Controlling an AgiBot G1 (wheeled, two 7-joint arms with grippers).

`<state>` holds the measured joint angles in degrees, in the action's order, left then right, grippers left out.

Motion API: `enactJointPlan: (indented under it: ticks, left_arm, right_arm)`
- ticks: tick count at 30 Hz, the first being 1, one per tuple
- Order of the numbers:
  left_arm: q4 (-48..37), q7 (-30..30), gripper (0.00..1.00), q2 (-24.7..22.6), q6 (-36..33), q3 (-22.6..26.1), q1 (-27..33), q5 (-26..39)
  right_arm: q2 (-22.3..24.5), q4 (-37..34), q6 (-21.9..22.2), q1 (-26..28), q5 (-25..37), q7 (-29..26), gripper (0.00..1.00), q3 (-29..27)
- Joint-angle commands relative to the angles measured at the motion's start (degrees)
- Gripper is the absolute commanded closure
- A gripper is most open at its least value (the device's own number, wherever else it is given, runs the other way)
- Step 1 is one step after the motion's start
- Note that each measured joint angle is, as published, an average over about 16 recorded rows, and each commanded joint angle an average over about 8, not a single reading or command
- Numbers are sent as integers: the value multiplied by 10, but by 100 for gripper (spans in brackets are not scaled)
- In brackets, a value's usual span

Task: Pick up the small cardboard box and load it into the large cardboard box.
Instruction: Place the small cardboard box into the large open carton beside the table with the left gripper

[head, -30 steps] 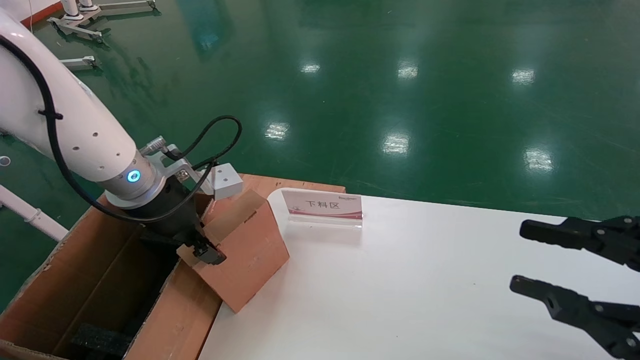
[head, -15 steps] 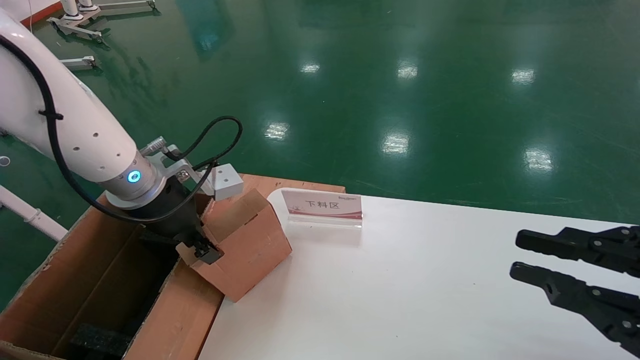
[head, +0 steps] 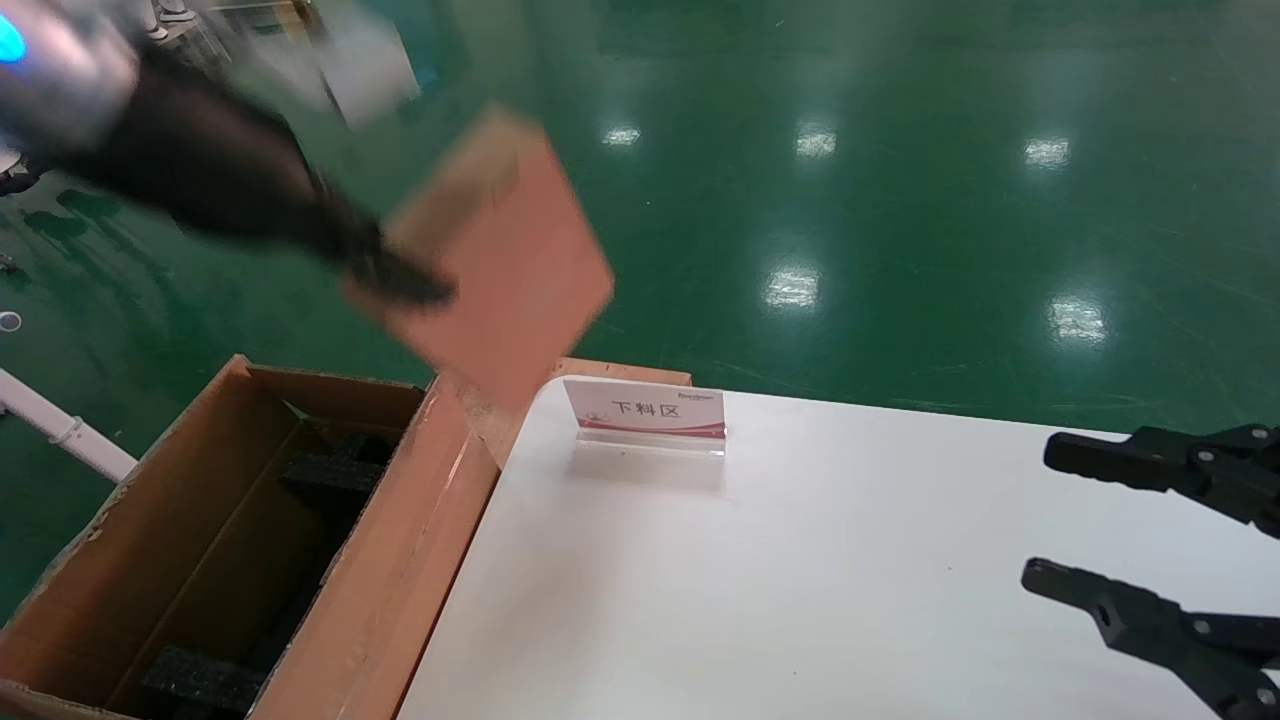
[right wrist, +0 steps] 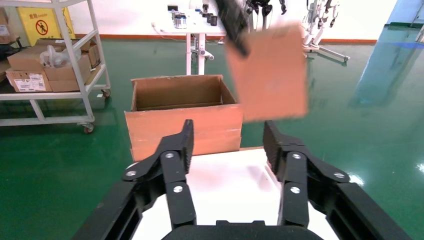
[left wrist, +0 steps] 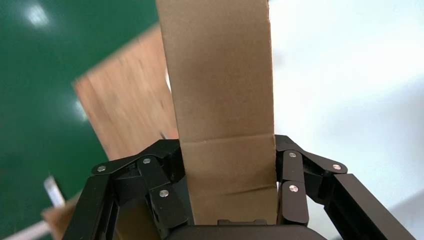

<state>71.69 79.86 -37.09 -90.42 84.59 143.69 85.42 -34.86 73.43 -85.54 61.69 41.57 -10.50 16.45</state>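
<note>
Left gripper (head: 400, 285) holds the small box (head: 500, 260) clear of the table, tilted, in the air above the far corner of the big box (head: 400, 560).

In the left wrist view its fingers (left wrist: 292, 187) are clamped on either side of one narrow cardboard face of the small box (left wrist: 220, 100); in the head view the arm and carton are smeared. The big box stands open beside the table's (head: 800, 580) left edge, with black foam (head: 200, 680) pieces on its floor (one near end, one far end). A small sign (head: 645, 412) stands on the table near its far left corner, under and just right of the held carton. The right gripper (head: 1040, 515) hangs over the table's right side, fingers partly open with nothing between them.
</note>
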Motion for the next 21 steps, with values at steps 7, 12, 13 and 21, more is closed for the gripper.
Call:
enactJointPlan:
  ticks: [7,12,13,21]
  left_arm:
    - [-58,14,100,-9,-9,16,149,2]
    - [-83,8,100,-14,-10,64,212,23]
    - [-85,4,100,-12,-10,69,221,31]
    - [-79,-36,100,20,-42,110,277,122]
  right_arm:
    - [0,0,0,0,0,0,0,0]
    - [0,0,0,0,0,0,0,0]
    - [0,0,0,0,0,0,0,1]
    - [0,0,0,0,-1,0,0,1]
